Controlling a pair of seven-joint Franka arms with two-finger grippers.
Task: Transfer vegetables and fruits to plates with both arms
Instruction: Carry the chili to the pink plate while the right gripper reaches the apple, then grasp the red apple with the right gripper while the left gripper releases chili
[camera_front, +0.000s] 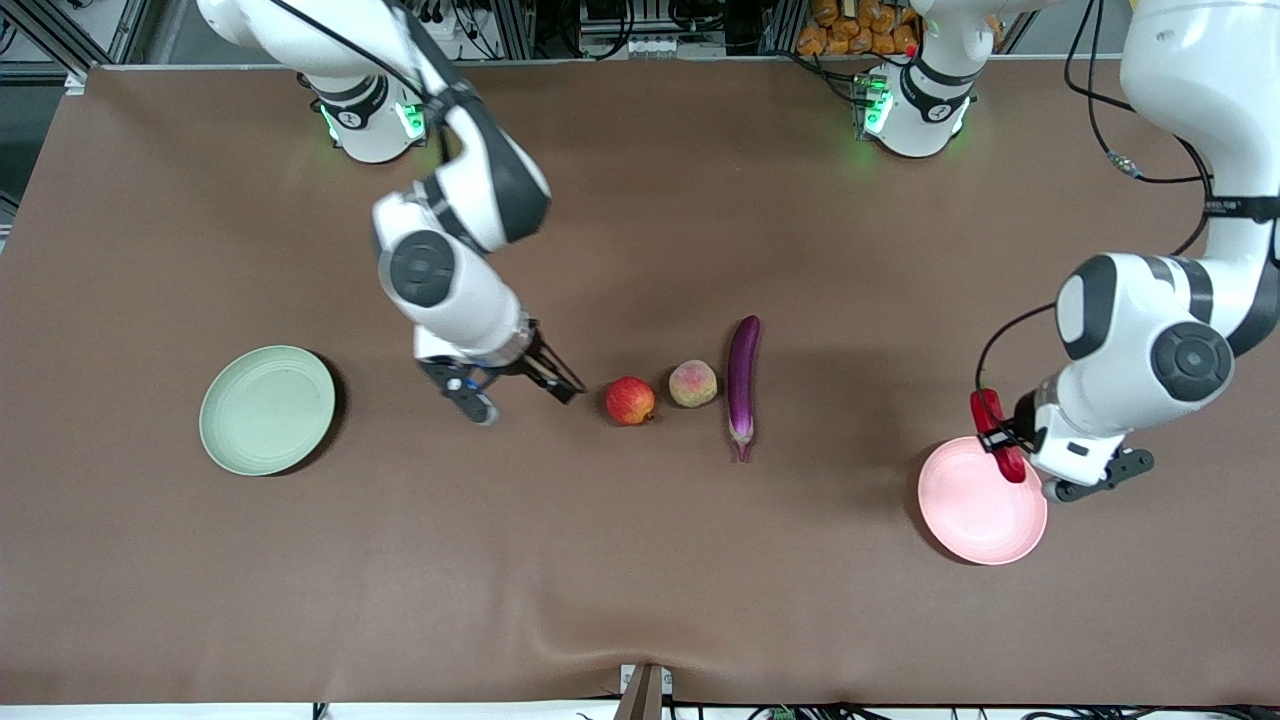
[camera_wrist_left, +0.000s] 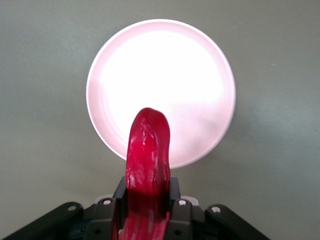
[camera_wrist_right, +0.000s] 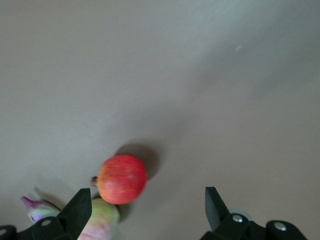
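Left hand (camera_wrist_left: 145, 210) clamped on red chili pepper (camera_front: 996, 438), held over the pink plate (camera_front: 975, 515); both ends stick out past the fingers. Right hand (camera_front: 525, 392) spread apart, empty, over bare table (camera_front: 640, 580) beside the red apple (camera_front: 630, 400). Peach (camera_front: 693, 384) and eggplant (camera_front: 743, 385) lie in a row with it, both cut off in right wrist view. Green plate (camera_front: 266, 409) toward right arm's end. Brown cloth wrinkled at near edge.

A glossy red chili pepper (camera_front: 997, 436) hangs clamped in the left hand (camera_front: 1005, 440) over the pale pink plate's (camera_front: 975, 510) rim. On the table, the red apple (camera_front: 630, 400), blushed peach (camera_front: 692, 384) and slim purple eggplant (camera_front: 743, 384) lie in a row, well apart from the pale green plate (camera_front: 267, 409).
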